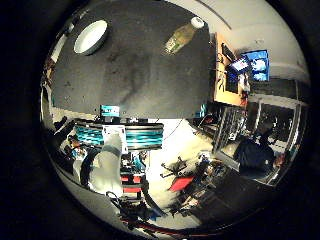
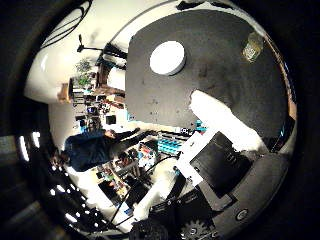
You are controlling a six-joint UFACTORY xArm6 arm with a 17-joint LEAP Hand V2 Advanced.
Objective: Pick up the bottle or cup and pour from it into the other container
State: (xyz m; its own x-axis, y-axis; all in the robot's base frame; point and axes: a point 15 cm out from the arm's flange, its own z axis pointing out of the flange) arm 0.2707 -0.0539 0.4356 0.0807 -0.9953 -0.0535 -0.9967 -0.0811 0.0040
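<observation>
A clear bottle (image 1: 182, 36) with yellow-green liquid and a white cap stands near one edge of the dark rectangular table (image 1: 140, 75). A white bowl (image 1: 91, 37) sits on the same table, well apart from the bottle, and looks empty. My right hand (image 2: 220, 145) hangs off to the side of the table, far from both. Its white and black fingers (image 2: 225, 117) reach out fairly straight with nothing between them.
The table's edge (image 2: 150, 122) drops off to a cluttered room floor with stands and equipment. A wooden desk (image 1: 227, 75) with lit screens (image 1: 255, 65) stands beyond the table on the bottle's side.
</observation>
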